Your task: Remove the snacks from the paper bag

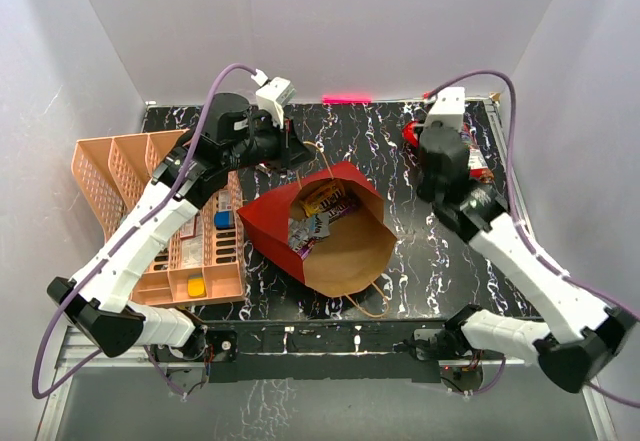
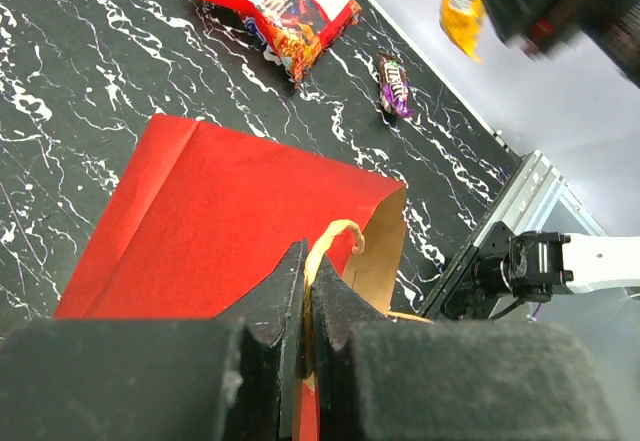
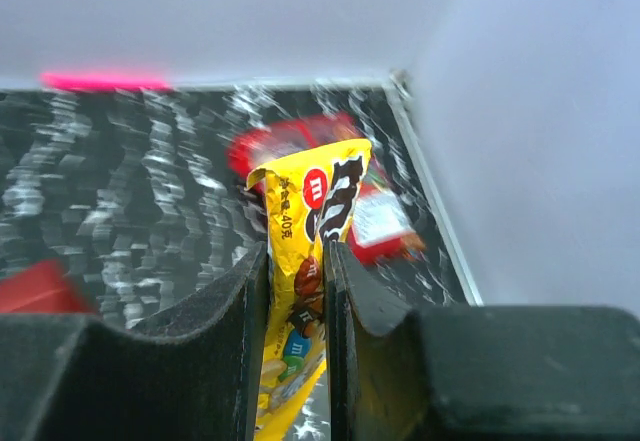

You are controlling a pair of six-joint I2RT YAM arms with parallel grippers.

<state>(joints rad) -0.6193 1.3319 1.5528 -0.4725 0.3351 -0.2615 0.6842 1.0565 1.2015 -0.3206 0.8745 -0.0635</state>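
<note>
Left end effector (image 2: 307, 266) is clenched on the cord handle of the large red paper gift bag (image 2: 220, 211), which lies open mid-way across the black marbled desk (image 1: 430, 261) with shiny snack packets (image 1: 322, 209) inside. Right end effector (image 3: 298, 256) is grasping a shiny yellow candy packet (image 3: 310, 191) over the far-right corner.

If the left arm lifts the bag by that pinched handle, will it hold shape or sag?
The bag looks thin, so it will probably buckle at the handle rather than lift stiffly. Held at one point by the left gripper, it would likely swing and tilt. The snacks inside look loose and may slide toward the mouth.
</note>
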